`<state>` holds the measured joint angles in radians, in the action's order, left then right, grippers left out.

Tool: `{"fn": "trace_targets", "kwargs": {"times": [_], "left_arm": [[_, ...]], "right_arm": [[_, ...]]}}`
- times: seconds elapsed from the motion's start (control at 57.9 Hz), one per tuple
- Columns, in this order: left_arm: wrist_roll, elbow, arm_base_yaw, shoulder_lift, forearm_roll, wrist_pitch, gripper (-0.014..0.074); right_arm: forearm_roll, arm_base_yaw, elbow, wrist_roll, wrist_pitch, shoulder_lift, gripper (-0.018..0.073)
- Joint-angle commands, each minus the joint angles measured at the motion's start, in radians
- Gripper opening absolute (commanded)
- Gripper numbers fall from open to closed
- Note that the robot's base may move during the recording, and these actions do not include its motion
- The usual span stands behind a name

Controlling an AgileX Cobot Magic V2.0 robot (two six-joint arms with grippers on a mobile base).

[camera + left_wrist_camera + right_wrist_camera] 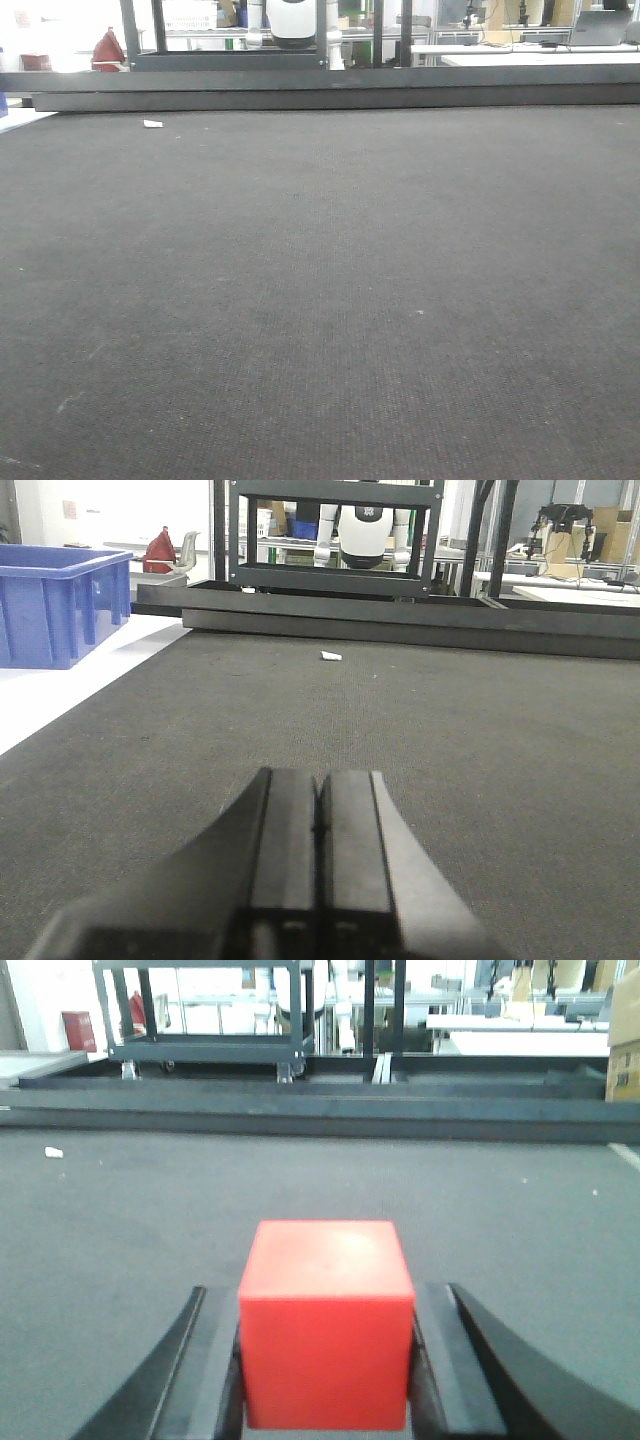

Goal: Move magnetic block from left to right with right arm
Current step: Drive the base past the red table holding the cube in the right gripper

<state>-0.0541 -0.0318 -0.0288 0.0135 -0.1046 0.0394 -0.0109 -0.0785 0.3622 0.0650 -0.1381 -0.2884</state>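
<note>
Now | right hand [326, 1360] clamps magnetic block [326, 1335] between fingers [195, 1385] | left hand [318, 825] closed

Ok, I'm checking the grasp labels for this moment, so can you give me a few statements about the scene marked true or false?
1. The small bright-red cube sits between the two black fingers of the right hand. True.
2. The left hand is open around a second cube. False: its fingers are pressed together with nothing between them.
3. A small white scrap lies on the dark grey mat. True.
4. The blue plastic crate stands on the mat. False: it stands on the white surface off the mat's left edge.
</note>
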Motion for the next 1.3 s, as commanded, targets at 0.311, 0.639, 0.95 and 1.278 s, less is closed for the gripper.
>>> {"fn": "trace_targets", "kwargs": {"times": [0.311, 0.639, 0.95, 1.278], "left_arm": [[0.002, -0.008, -0.005, 0.011, -0.005, 0.086, -0.0126], [0.002, -0.008, -0.005, 0.011, -0.005, 0.086, -0.0126], [0.002, -0.008, -0.005, 0.011, -0.005, 0.086, -0.0126], [0.002, -0.008, -0.005, 0.011, -0.005, 0.086, -0.0126]], "right_arm": [[0.011, 0.006, 0.025, -0.009, 0.077, -0.002, 0.0251], [0.011, 0.006, 0.025, -0.009, 0.077, -0.002, 0.0251], [0.011, 0.006, 0.025, -0.009, 0.077, -0.002, 0.0251], [0.011, 0.006, 0.025, -0.009, 0.077, -0.002, 0.0251]]}}
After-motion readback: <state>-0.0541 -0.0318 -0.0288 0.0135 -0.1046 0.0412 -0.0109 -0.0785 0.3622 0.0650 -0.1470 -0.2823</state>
